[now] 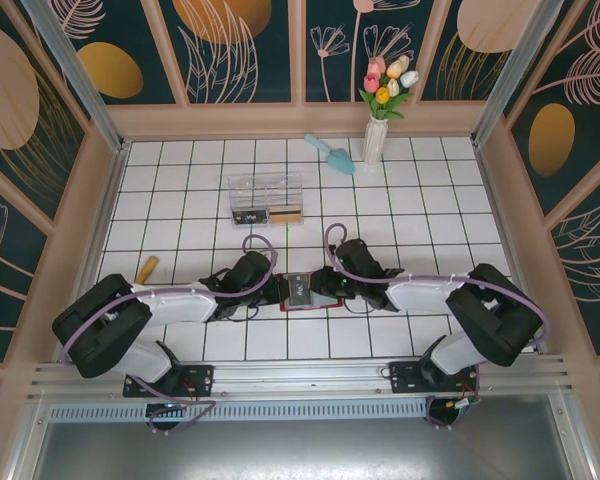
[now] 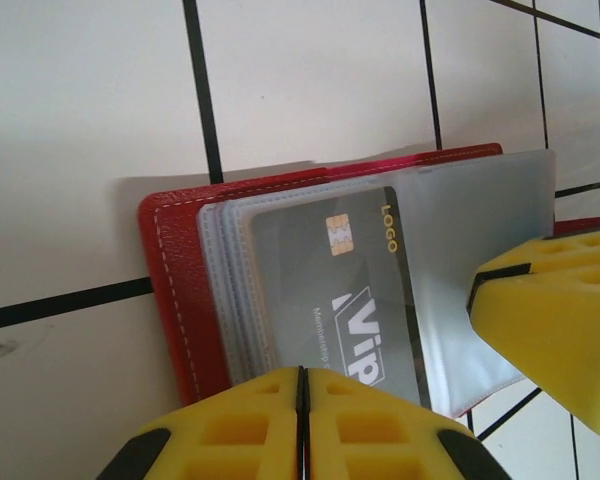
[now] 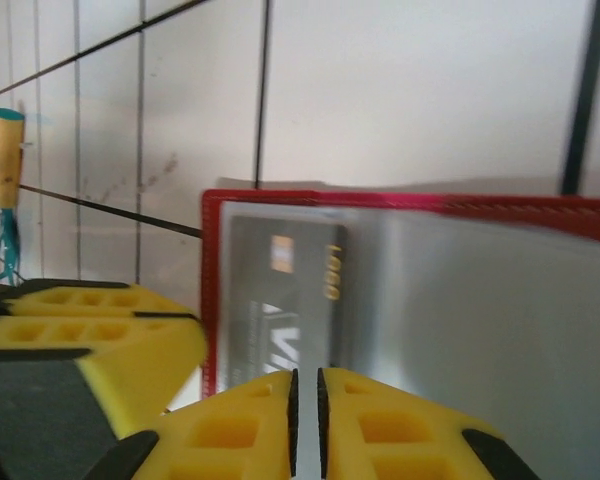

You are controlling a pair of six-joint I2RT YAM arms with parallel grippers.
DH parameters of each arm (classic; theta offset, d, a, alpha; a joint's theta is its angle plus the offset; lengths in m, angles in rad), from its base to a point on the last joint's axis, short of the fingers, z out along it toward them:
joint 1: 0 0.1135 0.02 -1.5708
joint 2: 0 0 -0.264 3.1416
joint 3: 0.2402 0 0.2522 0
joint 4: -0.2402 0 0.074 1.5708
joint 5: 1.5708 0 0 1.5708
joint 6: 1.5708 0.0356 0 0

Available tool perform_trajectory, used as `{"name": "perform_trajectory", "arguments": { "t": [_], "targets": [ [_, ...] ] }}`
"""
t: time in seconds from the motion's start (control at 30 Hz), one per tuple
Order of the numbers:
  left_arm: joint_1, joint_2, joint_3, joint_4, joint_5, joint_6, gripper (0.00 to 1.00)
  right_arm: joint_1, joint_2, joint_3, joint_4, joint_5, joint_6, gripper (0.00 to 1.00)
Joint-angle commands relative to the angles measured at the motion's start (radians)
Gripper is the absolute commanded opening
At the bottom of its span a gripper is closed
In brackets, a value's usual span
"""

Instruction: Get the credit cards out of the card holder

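Where both arms meet, near the middle of the near edge of the bench point(image 1: 430, 200), the red card holder point(image 2: 175, 290) lies open. Its uppermost clear sleeve point(image 2: 480, 240) holds a grey credit card point(image 2: 330, 290) with a gold chip, "LOGO" in gold letters and a large white "VIP". The smaller script beside these reads "Membership". More sleeves are stacked under it.

Toward the far edge, a clear plastic box point(image 1: 267, 190) holds a dark card point(image 1: 248, 214) and a gold-tan card point(image 1: 286, 212).

The left fingers point(image 2: 315, 425) are pressed together over the grey card's end at the holder's edge. Whether they pinch the card or its sleeve cannot be told. The right fingers point(image 3: 327, 420) are almost together, with a thin slit between them where the clear sleeve runs in.
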Motion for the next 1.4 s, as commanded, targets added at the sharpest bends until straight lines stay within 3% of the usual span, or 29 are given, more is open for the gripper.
{"name": "perform_trajectory", "arguments": {
  "t": [0.0, 0.33, 0.7, 0.97, 1.1, 1.37],
  "targets": [
    [0.000, 0.026, 0.004, -0.006, 0.002, 0.001, 0.11, 0.009, 0.027, 0.031, -0.024, 0.016, -0.030, 0.17],
    [0.000, 0.075, 0.019, -0.105, -0.048, -0.003, 0.09, 0.009, 0.092, 0.039, -0.051, 0.026, -0.045, 0.21],
    [-0.007, 0.104, 0.027, -0.086, -0.029, -0.007, 0.08, 0.007, 0.103, 0.021, 0.053, -0.074, -0.013, 0.20],
    [-0.014, 0.107, 0.028, -0.079, -0.028, -0.010, 0.08, 0.006, 0.103, 0.014, 0.064, -0.081, 0.000, 0.13],
    [-0.015, 0.104, 0.027, -0.080, -0.030, -0.012, 0.08, 0.000, 0.102, 0.008, 0.071, -0.082, 0.007, 0.00],
    [-0.015, 0.094, 0.032, -0.141, -0.090, -0.029, 0.04, -0.036, 0.003, -0.057, 0.077, -0.060, 0.020, 0.00]
  ]
}}
